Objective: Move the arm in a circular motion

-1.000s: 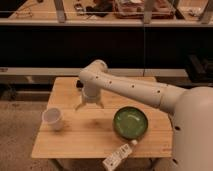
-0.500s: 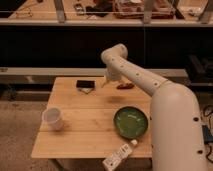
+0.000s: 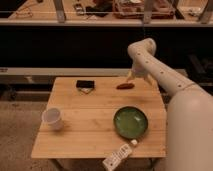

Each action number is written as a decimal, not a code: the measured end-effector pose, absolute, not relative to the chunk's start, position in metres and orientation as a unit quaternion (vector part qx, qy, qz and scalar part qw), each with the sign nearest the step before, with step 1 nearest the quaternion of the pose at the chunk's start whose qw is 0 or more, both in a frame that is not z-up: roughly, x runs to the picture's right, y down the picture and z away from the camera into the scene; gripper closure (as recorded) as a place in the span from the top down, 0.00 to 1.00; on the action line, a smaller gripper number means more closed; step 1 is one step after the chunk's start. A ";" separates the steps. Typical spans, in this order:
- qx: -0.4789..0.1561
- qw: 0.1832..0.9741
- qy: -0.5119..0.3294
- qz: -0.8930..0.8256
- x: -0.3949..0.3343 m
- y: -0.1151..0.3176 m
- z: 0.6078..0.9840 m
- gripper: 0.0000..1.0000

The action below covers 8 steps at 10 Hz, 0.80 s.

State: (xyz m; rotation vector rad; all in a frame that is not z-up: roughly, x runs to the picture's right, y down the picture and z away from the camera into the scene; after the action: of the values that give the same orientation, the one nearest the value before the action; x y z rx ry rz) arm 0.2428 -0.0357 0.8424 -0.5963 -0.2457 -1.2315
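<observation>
The arm (image 3: pixel 165 80) is large, white and tubular. It rises from the lower right and reaches up over the back right corner of the wooden table (image 3: pixel 85 135). Its rounded joint (image 3: pixel 142 50) is the highest part. The pale gripper (image 3: pixel 131 76) hangs down from that joint, high above the table's back right part, to the right of a small reddish-brown item (image 3: pixel 125 86). It holds nothing that I can see.
On the table stand a white cup (image 3: pixel 52 118) at the front left, a green bowl (image 3: pixel 130 121) at the front right and a small black object (image 3: pixel 85 84) at the back. A white bottle (image 3: pixel 117 156) lies over the front edge. Dark shelving runs behind.
The arm has swung from the table's left-middle towards the back and then to the right; the gripper now hangs over the back right corner. The objects on the table have not moved.
</observation>
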 end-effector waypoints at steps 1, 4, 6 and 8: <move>-0.289 0.781 -0.102 -0.544 0.266 -0.025 0.814 0.80; -0.309 0.802 -0.102 -0.501 0.269 0.026 0.725 0.80; -0.289 0.801 -0.157 -0.500 0.197 0.079 0.678 0.80; -0.268 0.788 -0.225 -0.506 0.122 0.126 0.652 0.80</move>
State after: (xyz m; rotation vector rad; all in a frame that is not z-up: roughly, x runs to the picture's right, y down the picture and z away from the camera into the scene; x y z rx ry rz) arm 0.1216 0.1260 0.6518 -0.5773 -0.4851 -1.0912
